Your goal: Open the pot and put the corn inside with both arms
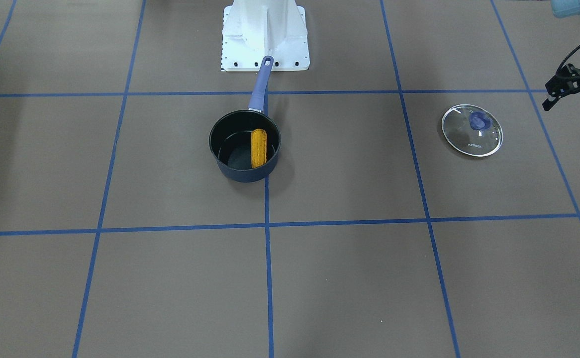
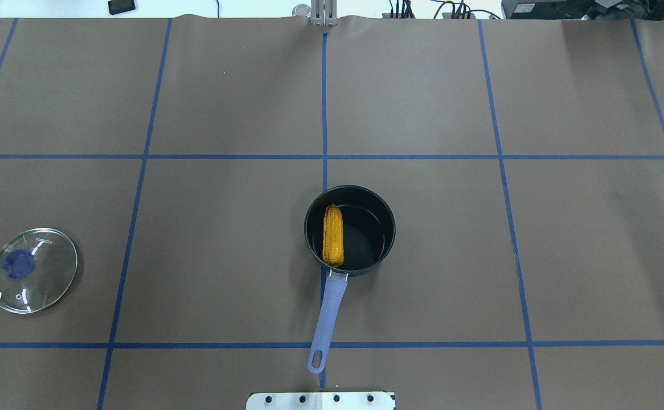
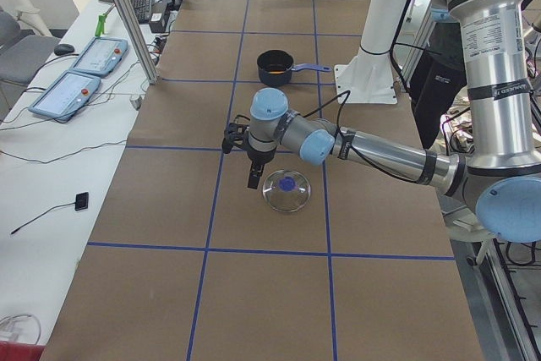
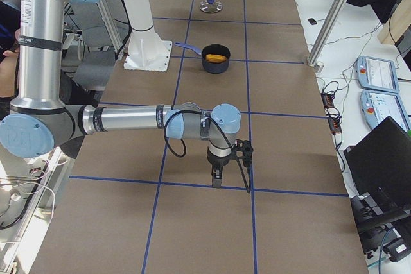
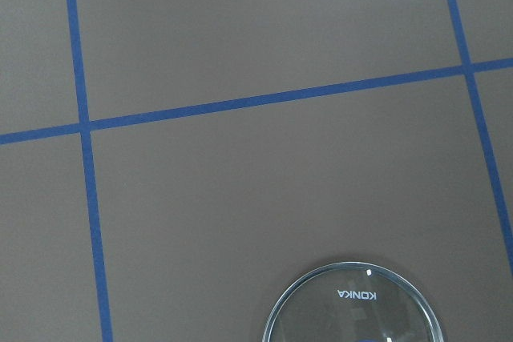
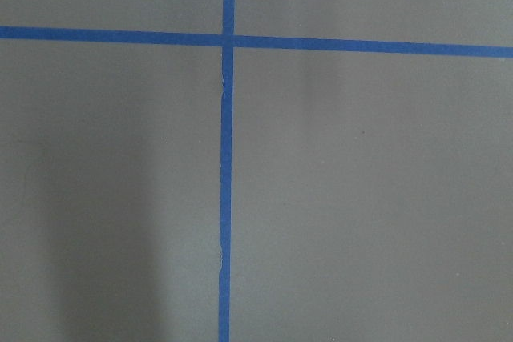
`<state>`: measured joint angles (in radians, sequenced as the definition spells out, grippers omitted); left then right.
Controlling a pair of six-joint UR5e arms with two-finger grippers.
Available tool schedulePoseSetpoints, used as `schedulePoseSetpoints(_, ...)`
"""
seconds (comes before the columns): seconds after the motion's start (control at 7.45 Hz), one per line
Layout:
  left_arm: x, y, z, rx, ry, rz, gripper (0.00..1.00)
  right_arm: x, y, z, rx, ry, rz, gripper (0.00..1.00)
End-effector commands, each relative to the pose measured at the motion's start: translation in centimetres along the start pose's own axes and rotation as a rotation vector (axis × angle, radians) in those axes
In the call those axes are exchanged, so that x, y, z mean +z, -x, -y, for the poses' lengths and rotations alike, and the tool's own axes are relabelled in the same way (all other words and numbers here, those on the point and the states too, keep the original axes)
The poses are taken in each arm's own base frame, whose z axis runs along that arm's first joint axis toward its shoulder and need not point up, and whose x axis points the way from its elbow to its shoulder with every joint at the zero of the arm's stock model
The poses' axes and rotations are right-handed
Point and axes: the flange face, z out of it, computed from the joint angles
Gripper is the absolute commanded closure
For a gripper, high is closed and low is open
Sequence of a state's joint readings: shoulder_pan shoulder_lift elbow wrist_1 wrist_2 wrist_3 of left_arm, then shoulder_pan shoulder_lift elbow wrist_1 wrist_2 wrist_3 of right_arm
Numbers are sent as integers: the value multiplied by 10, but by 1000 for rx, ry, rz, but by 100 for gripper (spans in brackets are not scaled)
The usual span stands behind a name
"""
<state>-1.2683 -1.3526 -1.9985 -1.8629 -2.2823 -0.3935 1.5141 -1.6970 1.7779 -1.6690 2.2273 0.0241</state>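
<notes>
The dark pot (image 1: 240, 173) with a purple handle (image 1: 261, 83) stands open at the table's middle. The orange-yellow corn (image 1: 258, 148) lies inside it, against the wall; it also shows in the overhead view (image 2: 333, 236). The glass lid (image 1: 472, 130) with a blue knob lies flat on the table on my left side. My left gripper (image 1: 571, 105) hovers just beside the lid, open and empty. My right gripper (image 4: 217, 172) hangs low over bare table far from the pot; it is open.
The white pedestal base (image 1: 265, 37) stands just behind the pot's handle. Blue tape lines grid the brown table. Operator tables with tablets (image 3: 89, 57) and an aluminium post (image 3: 127, 19) line the far side.
</notes>
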Motion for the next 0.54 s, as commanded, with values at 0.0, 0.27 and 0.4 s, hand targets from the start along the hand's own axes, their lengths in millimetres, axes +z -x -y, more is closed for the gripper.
schedulePoseSetpoints(0.0,20,28,-20,23,33,25,2,0,0,0,-1,0,2,0)
schedulePoseSetpoints(0.27,20,73,-30,179,53,38,2,0,0,0,0,0,2,0)
schedulePoseSetpoints(0.4,8,91,-34,112,57,13,2,0,0,0,0,0,0,0)
